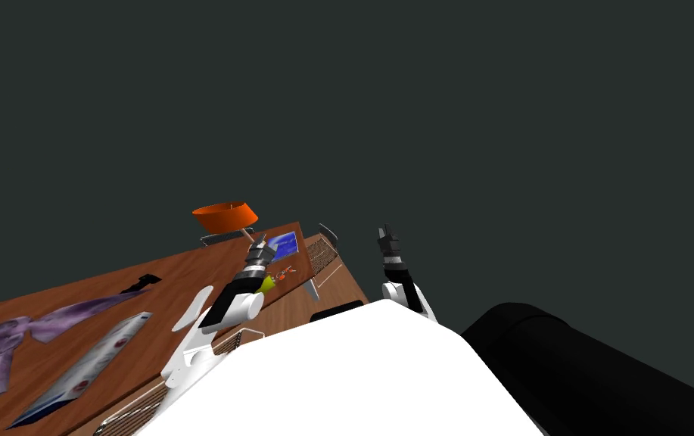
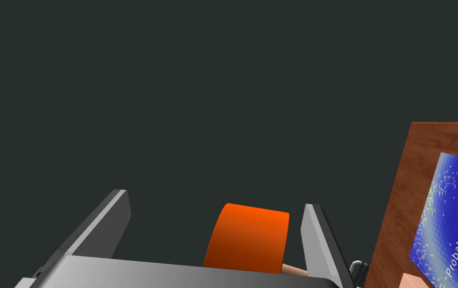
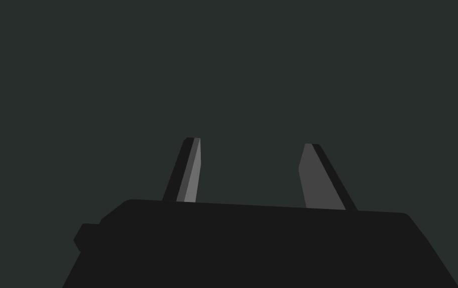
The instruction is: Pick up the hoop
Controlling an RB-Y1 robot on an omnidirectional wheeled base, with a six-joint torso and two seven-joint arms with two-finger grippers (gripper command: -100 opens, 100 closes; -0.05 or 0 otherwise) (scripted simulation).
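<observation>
The hoop (image 1: 224,217) is an orange band on a thin tan stick, seen over the far edge of the brown wooden table (image 1: 186,276). My left gripper (image 1: 262,244) reaches up to the stick's lower end. In the left wrist view the orange hoop (image 2: 247,237) shows beyond the open fingers of the left gripper (image 2: 215,200), nearer one finger and not pressed by either. The tan stick shows at that finger's base. My right gripper (image 1: 388,236) hangs off the table's end, and the right gripper (image 3: 250,145) stands open with nothing in it.
A blue book (image 1: 283,246) lies beside the left gripper, the same book (image 2: 452,220) showing in the wrist view. A purple shirt (image 1: 4,348), a pale flat package (image 1: 88,367) and small yellow and red items (image 1: 271,281) lie on the table, and wire chairs stand around it.
</observation>
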